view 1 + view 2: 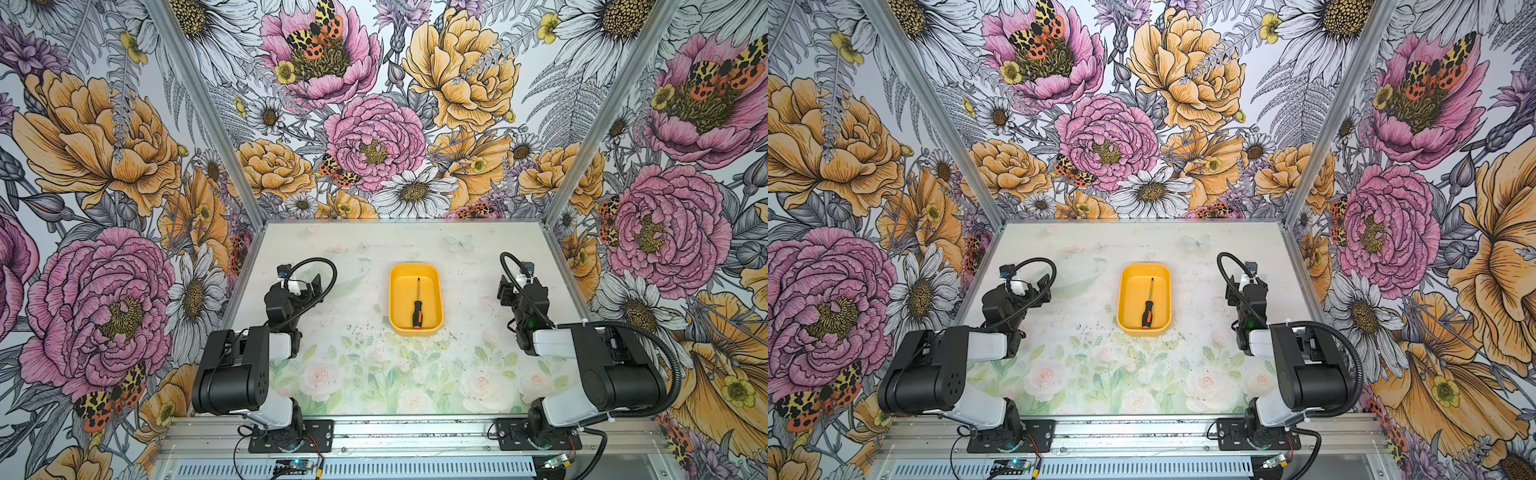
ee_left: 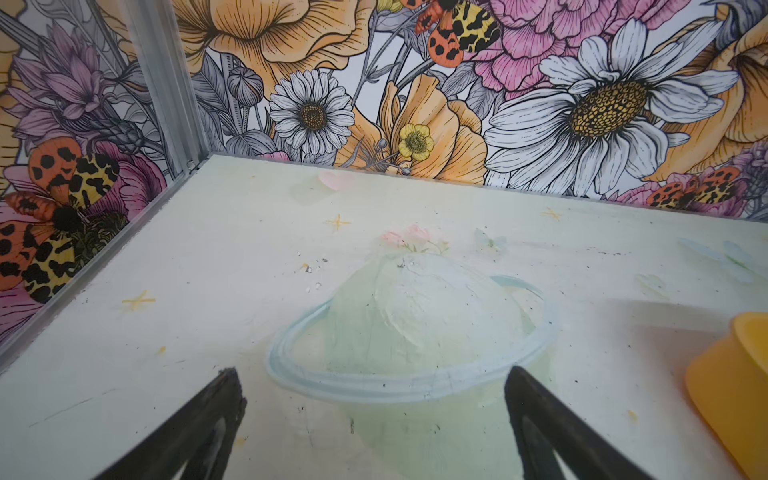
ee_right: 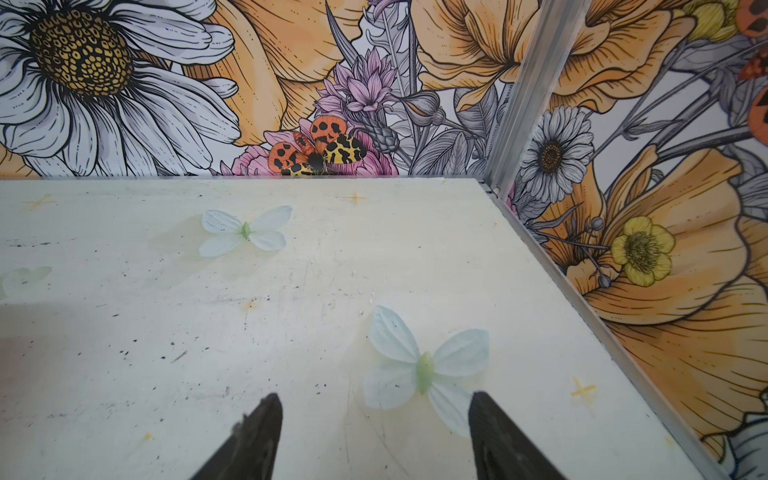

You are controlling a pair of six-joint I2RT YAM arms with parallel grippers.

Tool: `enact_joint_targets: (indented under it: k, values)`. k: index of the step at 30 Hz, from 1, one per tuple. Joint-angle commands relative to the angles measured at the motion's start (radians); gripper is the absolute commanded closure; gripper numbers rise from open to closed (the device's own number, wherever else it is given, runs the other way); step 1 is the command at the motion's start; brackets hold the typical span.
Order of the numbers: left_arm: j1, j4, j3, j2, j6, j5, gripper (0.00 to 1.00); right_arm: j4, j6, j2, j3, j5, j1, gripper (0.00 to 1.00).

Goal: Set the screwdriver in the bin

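Observation:
In both top views the screwdriver [image 1: 417, 309] [image 1: 1148, 307] lies flat inside the yellow-orange bin [image 1: 399, 286] [image 1: 1129, 299]. Its black-and-orange handle is toward the near end and its thin shaft points to the far end. The bin sits mid-table. My left gripper [image 1: 311, 284] [image 2: 372, 374] hovers left of the bin, open and empty, and the bin's corner [image 2: 731, 374] shows in the left wrist view. My right gripper [image 1: 505, 287] [image 3: 376, 399] stays to the right of the bin, open over bare table with nothing between its fingers.
Floral-printed walls with metal corner posts [image 1: 208, 112] [image 1: 602, 112] enclose the table on three sides. The table top [image 1: 374, 374] carries printed flowers and butterflies. Both arm bases are bolted to a metal rail [image 1: 415, 436] at the near edge.

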Motion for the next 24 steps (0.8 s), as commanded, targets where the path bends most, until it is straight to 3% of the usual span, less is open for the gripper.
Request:
enact_joint_targets:
  k: [1, 11, 12, 24]
  values:
    - [-0.025, 0.050, 0.012, 0.018, 0.029, -0.076, 0.01, 0.024, 0.010, 0.013, 0.004, -0.022, -0.011, 0.27]
    - [-0.028, 0.047, 0.011, 0.016, 0.031, -0.079, 0.01, 0.023, 0.012, 0.012, 0.005, -0.028, -0.014, 0.22]
    - [-0.028, 0.050, 0.011, 0.017, 0.031, -0.079, 0.01, 0.022, 0.012, 0.011, 0.004, -0.028, -0.015, 0.01]
    - [-0.028, 0.048, 0.012, 0.017, 0.029, -0.079, 0.01, 0.024, 0.010, 0.012, 0.003, -0.025, -0.014, 0.01]
